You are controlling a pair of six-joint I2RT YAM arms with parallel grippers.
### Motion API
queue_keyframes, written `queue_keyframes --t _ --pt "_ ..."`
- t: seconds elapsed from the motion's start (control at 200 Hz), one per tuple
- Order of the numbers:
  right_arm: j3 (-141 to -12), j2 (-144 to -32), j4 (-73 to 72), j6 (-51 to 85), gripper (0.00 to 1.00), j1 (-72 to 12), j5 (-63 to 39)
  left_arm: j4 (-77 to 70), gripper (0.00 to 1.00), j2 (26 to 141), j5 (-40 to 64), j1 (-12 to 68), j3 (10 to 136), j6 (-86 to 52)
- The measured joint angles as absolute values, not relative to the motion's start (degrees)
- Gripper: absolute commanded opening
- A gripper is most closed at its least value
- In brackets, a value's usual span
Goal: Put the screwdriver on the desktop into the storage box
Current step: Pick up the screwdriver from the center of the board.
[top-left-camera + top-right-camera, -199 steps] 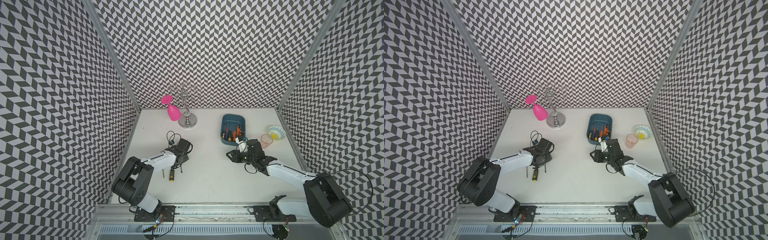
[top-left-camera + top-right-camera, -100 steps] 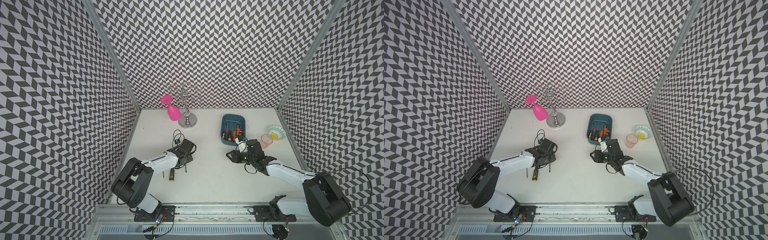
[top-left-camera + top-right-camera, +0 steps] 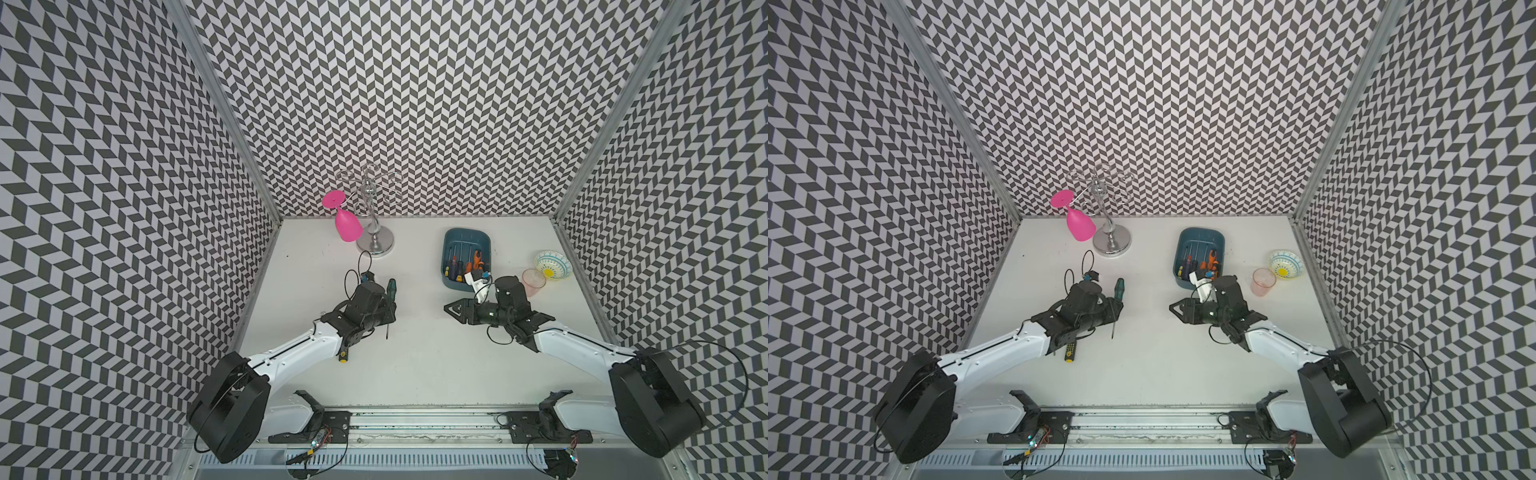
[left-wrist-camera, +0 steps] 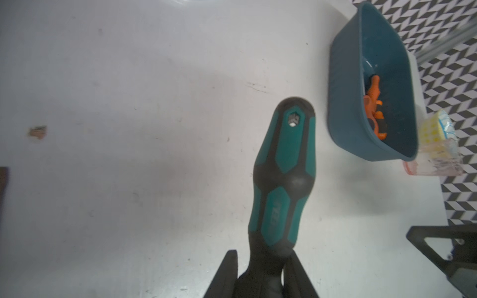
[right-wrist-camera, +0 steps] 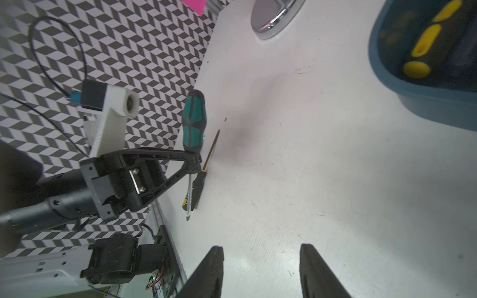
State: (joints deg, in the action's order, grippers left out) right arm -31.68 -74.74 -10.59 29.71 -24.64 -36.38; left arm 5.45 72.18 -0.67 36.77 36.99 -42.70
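Note:
My left gripper is shut on a green-and-black screwdriver, gripping it where handle meets shaft, lifted off the desktop. Its handle points toward the back wall. A second, black-and-yellow screwdriver lies on the desktop under the left arm. The teal storage box stands at the back right and holds several screwdrivers. My right gripper hangs open and empty in front of the box, facing the left gripper.
A chrome rack with a pink goblet hanging on it stands at the back left. A pink cup and a patterned bowl sit right of the box. Chevron walls close three sides; an aluminium rail runs along the front.
The left gripper has moved right and away with the green screwdriver. The right gripper's jaws have opened wider. The black-and-yellow screwdriver has not moved.

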Motion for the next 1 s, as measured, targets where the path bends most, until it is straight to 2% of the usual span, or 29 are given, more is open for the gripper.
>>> queue_keyframes --t 0.35,0.576,1.001 --pt "-29.71 -73.41 -22.46 34.52 0.55 -27.22 -45.82 -6.74 0.00 69.93 9.10 41.04 33.12 -41.65" --pt "-29.71 -72.27 -27.42 36.14 0.60 -29.39 -46.74 -12.75 0.00 69.95 12.08 43.77 32.93 -42.02" --pt "-29.71 -72.36 -31.81 39.05 0.57 -29.98 -46.72 -19.73 0.00 70.19 14.92 47.81 31.97 -43.42"
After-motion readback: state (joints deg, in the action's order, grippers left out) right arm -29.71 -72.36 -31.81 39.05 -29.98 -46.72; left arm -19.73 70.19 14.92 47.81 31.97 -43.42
